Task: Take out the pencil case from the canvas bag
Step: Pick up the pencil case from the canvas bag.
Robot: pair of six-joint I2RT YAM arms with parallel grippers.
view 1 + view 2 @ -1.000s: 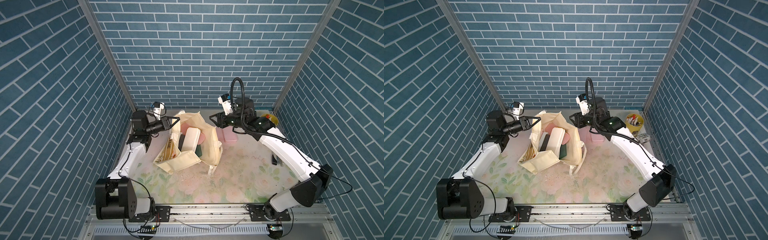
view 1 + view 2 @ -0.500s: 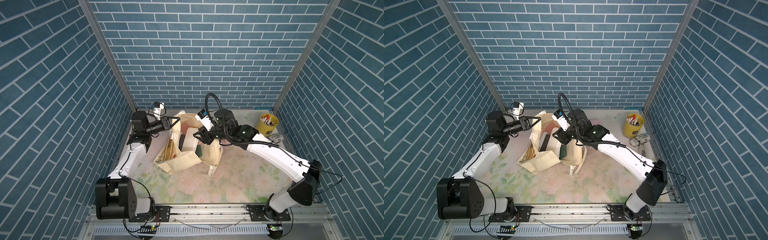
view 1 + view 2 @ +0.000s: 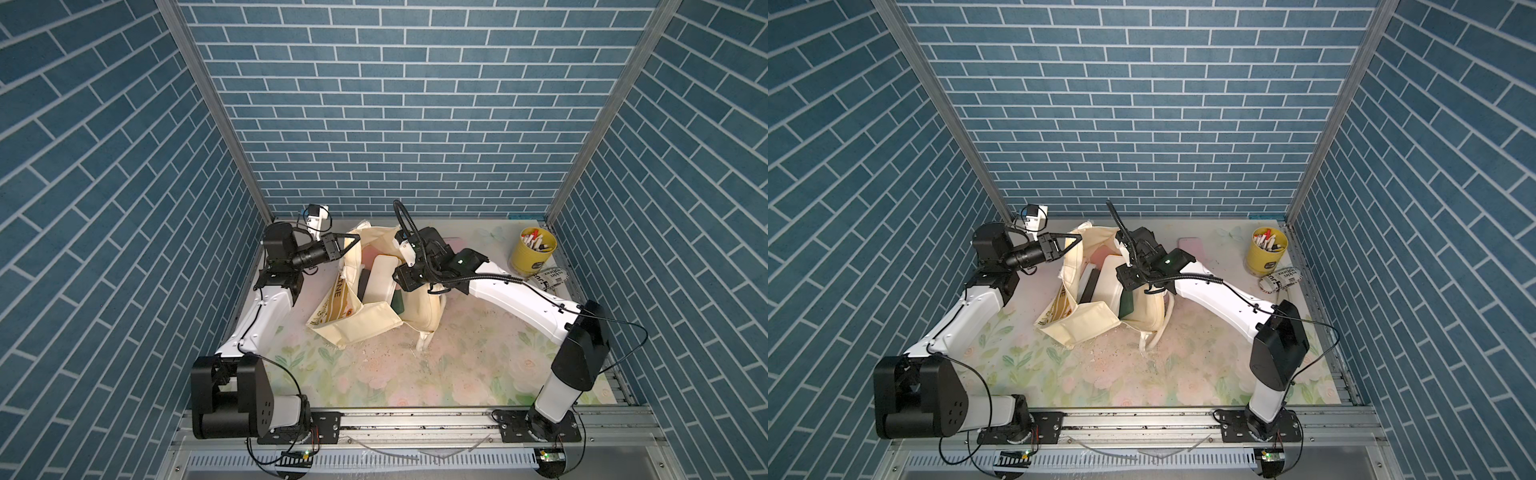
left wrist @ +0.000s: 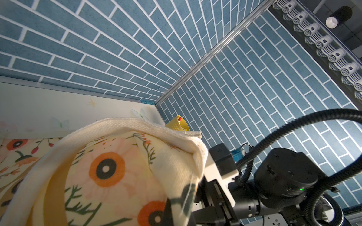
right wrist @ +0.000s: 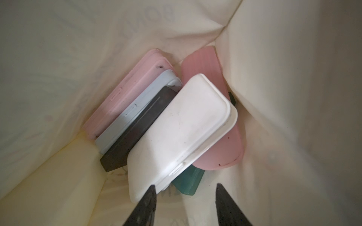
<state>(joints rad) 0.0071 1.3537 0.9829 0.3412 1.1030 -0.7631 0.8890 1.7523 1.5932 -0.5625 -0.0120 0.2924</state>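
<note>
Mid-frame, the canvas bag [image 3: 419,307] is being pinched by the left gripper [image 3: 354,240], the right gripper [image 5: 185,187] being held spread inside it.

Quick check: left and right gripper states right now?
Left gripper: shut on the canvas bag rim.
Right gripper: open, empty, inside the bag.

Yellow pen pot [image 3: 532,258], perhaps rolled paper [image 3: 551,277]
</note>
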